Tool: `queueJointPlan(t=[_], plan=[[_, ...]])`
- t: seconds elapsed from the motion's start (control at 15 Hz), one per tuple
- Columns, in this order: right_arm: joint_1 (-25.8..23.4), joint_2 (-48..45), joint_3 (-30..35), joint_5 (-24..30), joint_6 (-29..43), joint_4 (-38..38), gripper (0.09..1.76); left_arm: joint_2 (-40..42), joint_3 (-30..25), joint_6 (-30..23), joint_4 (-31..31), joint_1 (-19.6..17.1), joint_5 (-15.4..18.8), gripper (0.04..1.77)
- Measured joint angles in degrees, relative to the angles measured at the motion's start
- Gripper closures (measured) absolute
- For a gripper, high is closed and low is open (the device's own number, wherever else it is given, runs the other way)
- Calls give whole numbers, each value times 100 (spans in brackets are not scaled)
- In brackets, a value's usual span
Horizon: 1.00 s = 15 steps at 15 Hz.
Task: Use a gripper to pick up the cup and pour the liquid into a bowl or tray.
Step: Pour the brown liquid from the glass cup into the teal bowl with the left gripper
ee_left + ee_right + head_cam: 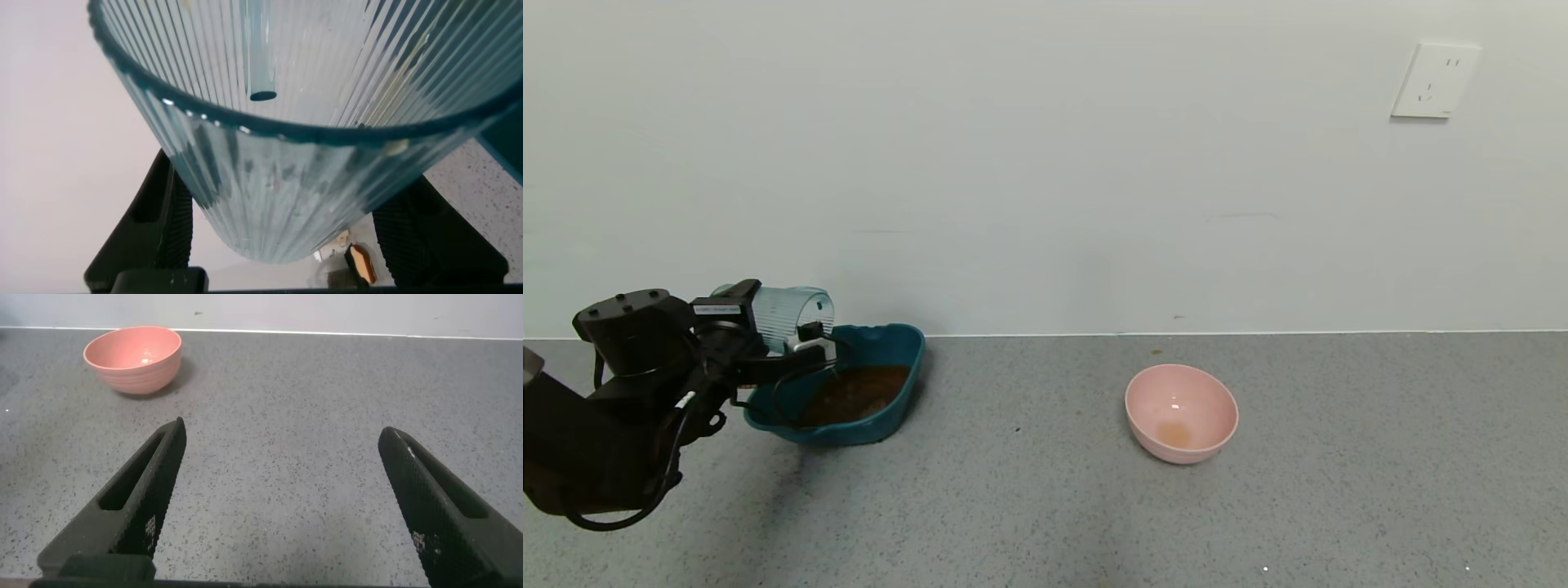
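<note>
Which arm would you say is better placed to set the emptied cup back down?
Left: the left gripper holds the cup tipped over the tray. The right gripper hangs open, apart, near the pink bowl.

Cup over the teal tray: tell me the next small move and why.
Probably tip the cup back upright. The left gripper holds it on its side above the tray, the liquid already lies in the tray, and the left wrist view shows the cup looking empty.
</note>
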State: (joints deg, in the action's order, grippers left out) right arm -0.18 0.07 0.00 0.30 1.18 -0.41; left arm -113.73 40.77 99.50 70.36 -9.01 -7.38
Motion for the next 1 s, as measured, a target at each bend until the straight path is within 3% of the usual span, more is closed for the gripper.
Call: queueJointPlan(t=[1.0], plan=[[0, 0, 0, 2, 2, 0, 14, 0, -102, 0, 50, 13, 5, 56]])
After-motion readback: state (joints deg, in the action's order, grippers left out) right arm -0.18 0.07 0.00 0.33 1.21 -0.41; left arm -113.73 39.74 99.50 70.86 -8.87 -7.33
